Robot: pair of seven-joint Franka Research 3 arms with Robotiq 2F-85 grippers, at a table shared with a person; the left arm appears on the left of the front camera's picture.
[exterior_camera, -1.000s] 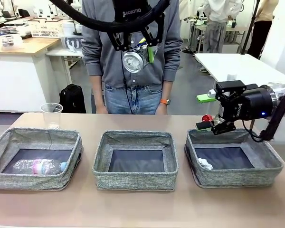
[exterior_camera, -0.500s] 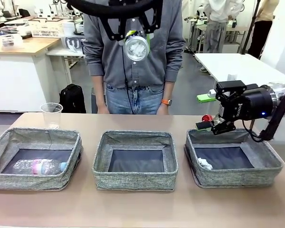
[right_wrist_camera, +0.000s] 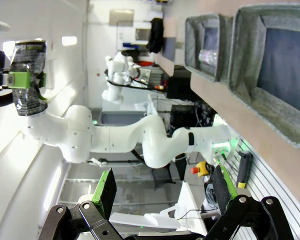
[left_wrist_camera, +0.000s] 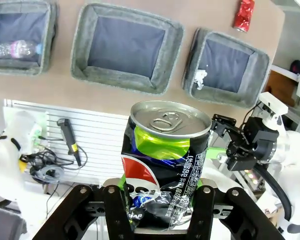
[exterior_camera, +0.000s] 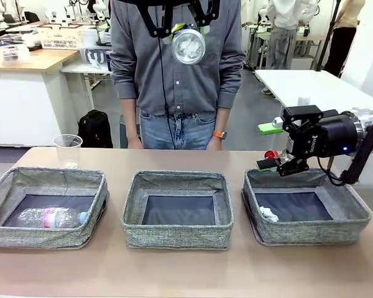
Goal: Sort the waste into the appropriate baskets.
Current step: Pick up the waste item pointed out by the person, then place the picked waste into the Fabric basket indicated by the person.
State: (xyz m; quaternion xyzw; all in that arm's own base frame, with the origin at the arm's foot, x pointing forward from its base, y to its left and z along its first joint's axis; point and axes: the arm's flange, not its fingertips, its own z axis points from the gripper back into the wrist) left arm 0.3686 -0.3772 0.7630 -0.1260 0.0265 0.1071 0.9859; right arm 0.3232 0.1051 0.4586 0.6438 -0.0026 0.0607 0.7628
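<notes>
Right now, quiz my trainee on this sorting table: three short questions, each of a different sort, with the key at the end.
1. True or false: the clear plastic cup stands on the table, outside the bins.
2. Where does the bottle with pink label lie? A: left basket. B: middle. C: right.
3. Fill in: the left jaws grip a crushed ____.
Key: 1 true; 2 A; 3 dark patterned can.
</notes>
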